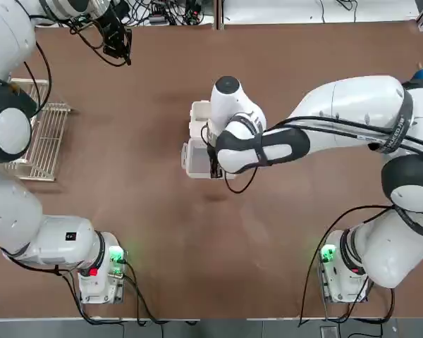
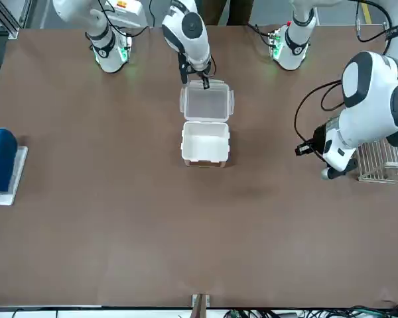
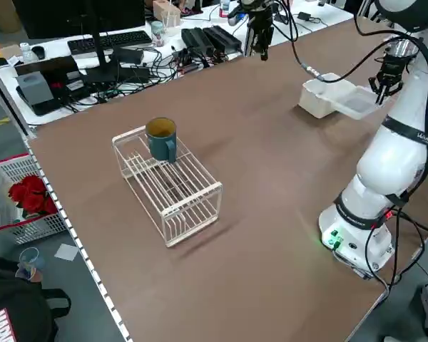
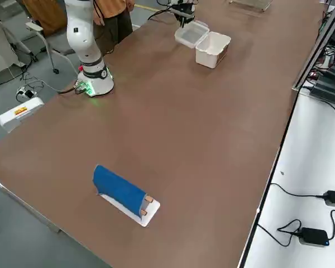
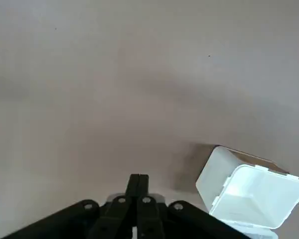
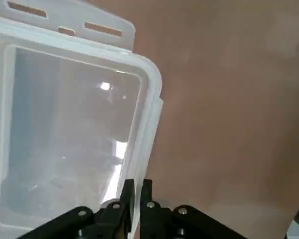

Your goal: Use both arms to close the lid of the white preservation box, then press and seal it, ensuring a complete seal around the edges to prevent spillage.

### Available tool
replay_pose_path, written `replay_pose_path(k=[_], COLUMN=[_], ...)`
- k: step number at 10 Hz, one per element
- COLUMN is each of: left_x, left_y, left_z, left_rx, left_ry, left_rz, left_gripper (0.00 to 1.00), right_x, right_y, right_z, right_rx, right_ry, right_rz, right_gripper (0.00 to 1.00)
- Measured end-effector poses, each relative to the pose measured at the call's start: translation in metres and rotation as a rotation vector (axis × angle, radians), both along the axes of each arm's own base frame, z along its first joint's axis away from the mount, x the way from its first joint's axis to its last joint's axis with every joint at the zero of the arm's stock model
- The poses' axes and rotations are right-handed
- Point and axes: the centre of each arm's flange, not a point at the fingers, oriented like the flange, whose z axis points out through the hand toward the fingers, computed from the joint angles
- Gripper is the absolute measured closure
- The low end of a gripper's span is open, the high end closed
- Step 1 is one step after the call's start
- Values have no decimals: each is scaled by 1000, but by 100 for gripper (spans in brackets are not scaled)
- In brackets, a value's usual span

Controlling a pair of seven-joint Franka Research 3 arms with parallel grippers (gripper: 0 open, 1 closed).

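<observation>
Box (image 2: 205, 147) is sitting mid-table, mouth up, with its lid (image 2: 206, 103) lying open flat toward the robot. Right gripper (image 2: 205, 83) is pinching the lid's robot-side rim. Left gripper (image 1: 120, 48), closed, is hovering near the rack (image 1: 44, 137) holding a mug (image 3: 161, 137).

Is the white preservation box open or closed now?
Open. The lid lies flat on the table beside the white preservation box, whose empty inside shows. The right claw pinches the lid's far edge.
</observation>
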Motion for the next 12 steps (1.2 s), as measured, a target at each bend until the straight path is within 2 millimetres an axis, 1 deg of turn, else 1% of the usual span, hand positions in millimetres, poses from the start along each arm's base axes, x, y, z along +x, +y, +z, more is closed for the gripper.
replay_pose_path(k=[3,6,9,12], left_x=[0,0,1,2], left_y=[0,0,0,1], left_z=[0,0,2,2], left_rx=[3,3,3,3], left_ry=[5,6,1,-1], left_rz=[20,21,31,35], left_gripper=[99,99,99,99], right_x=[10,26,41,64], right_y=[-1,-3,-5,-12], right_z=[27,55,75,98], right_rx=[3,6,19,50], right_ry=[7,13,11,-10], right_rz=[-9,-21,-38,-64], right_gripper=[92,92,92,92])
